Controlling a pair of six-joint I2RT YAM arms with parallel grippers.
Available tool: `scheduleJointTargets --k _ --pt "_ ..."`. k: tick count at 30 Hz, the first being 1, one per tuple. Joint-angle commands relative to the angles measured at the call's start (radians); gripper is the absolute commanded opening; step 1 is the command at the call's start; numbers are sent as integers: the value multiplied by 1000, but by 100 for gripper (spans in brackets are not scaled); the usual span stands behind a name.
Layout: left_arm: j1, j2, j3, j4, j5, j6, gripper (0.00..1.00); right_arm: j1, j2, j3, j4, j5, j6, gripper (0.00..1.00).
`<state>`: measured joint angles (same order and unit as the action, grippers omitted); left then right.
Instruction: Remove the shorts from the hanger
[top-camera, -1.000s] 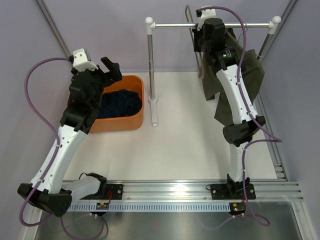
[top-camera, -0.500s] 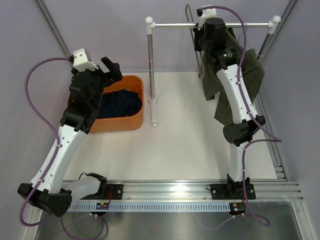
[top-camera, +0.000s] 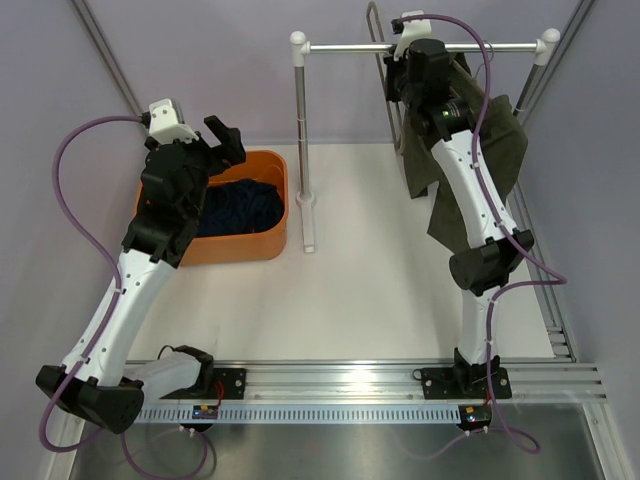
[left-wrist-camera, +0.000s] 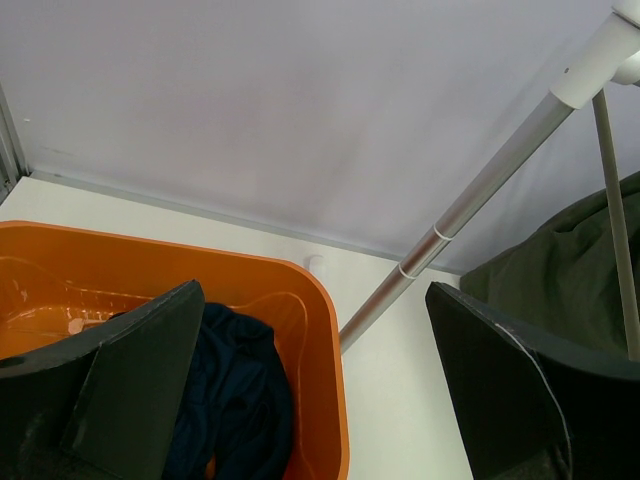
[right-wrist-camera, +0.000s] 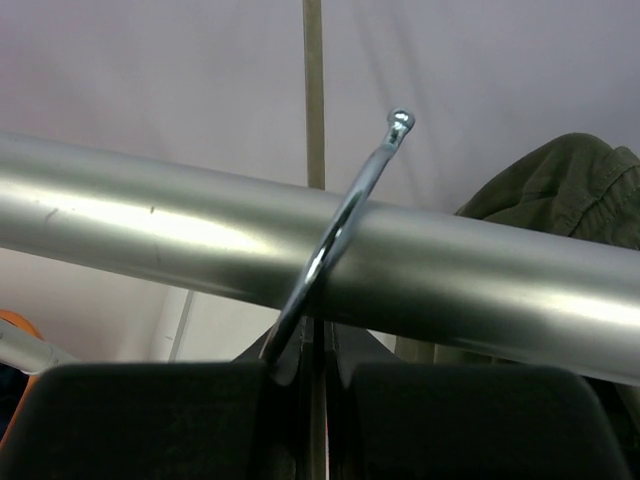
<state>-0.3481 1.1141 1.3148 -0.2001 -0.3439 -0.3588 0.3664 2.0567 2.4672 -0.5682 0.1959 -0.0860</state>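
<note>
This was a robotics lab test cell: plain pale wall panels (top-camera: 200, 80) boxed in a white tabletop (top-camera: 380, 290), an aluminium strut (top-camera: 105, 55) ran up the upper left corner, and the left arm (top-camera: 125, 290) and right arm (top-camera: 478, 195), trailing purple cables, stood bolted to a slotted rail (top-camera: 340, 380) along the bottom

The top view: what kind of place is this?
Probably a robot test cell, not a home: a left arm and a right arm bolted to a metal rail, a white table between bare walls, and a small clothes rail holding olive shorts.
</note>
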Motion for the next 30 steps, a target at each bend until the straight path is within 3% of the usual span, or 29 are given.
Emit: scheduleJointTargets --k 1,6,10,14,30 --pt "0 -17 -6 50 19 7 99 -9 -26 -62 -50 -9 11 0" --pt "0 -17 -8 50 23 4 99 -7 -81 -171 5 7 22 1" --pt "0 -19 -9 50 29 3 99 -9 -133 -212 36 4 25 27" --pt "0 -19 -9 48 31 1 99 -9 -161 -223 44 -1 25 44" --pt "0 -7 -8 54 43 -2 99 -9 -391 -363 61 8 80 54"
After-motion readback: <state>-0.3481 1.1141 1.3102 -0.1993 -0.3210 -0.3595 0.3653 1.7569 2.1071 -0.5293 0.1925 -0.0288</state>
